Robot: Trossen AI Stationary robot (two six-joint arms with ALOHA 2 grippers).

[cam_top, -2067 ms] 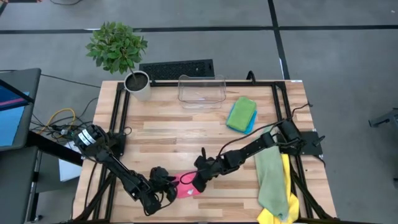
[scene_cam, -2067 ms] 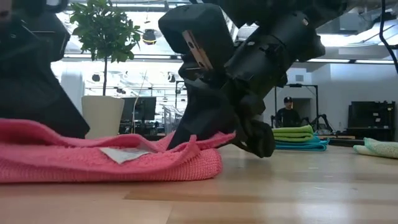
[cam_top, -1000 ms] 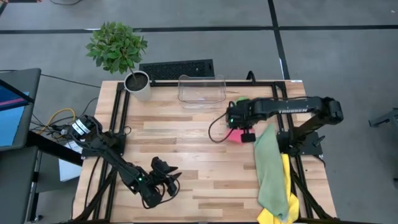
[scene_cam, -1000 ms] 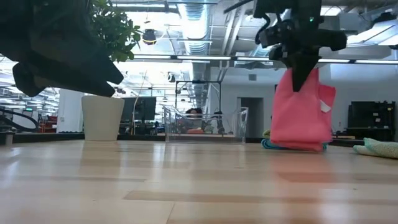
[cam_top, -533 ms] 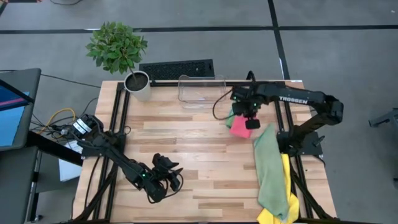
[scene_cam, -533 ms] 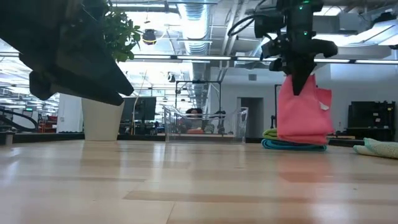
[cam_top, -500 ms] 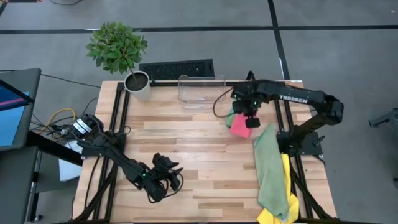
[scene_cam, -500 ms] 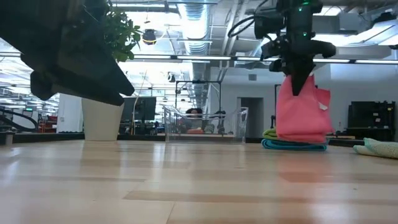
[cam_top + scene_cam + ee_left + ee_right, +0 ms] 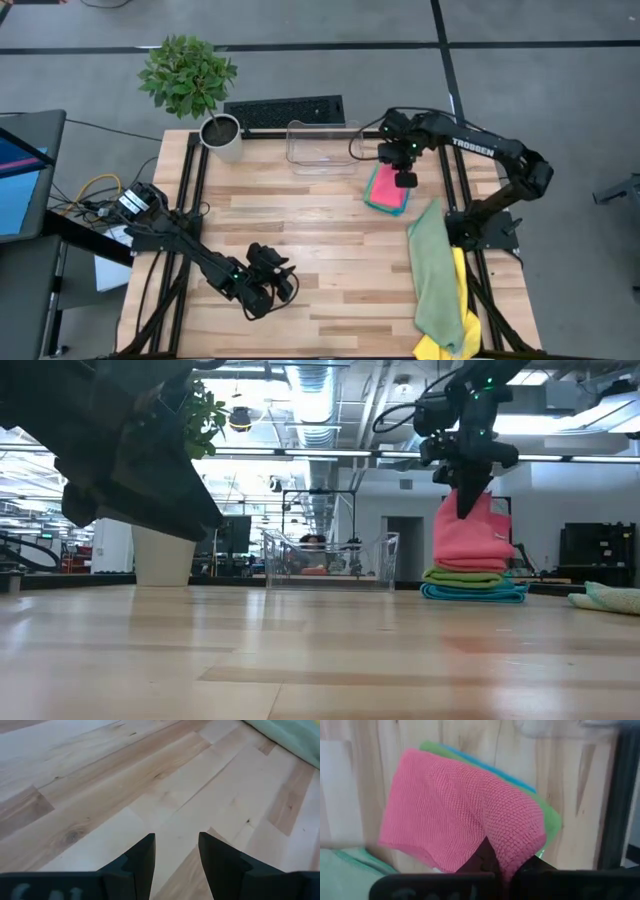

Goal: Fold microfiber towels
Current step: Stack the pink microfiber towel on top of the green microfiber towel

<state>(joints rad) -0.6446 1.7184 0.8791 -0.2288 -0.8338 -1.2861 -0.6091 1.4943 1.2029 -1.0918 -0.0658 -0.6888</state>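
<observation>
Two grippers are in view, and only one has cloth in it. The right gripper [image 9: 404, 172] is pinched tight on an edge of the folded pink towel [image 9: 385, 186], at the far right part of the table [image 9: 300, 235], just right of the clear plastic bin [image 9: 323, 145]. In the right wrist view the dark fingers [image 9: 487, 857] are closed together on a ridge of pink cloth. In the low view the pink towel [image 9: 468, 540] hangs from the gripper [image 9: 467, 508] with its lower part resting on the stack below: the bright green towel [image 9: 470, 575] lies on the bright blue towel [image 9: 472, 592], both folded flat.

From above, green and blue edges show around the pink towel. Near the table's right edge, closer to the front, the pale sage green towel [image 9: 436, 275] [image 9: 450, 345] lies spread out in a long strip, with the yellow towel partly under it and sticking out at the front corner.

The left gripper [image 9: 270, 285] sits low over the bare wood near the front edge, left of centre, well apart from all the towels. Its fingers [image 9: 141, 860] stand partly apart with nothing between them.

A potted plant [image 9: 200, 85] stands at the far left corner, with a black speckled panel just beyond the table's far edge.
</observation>
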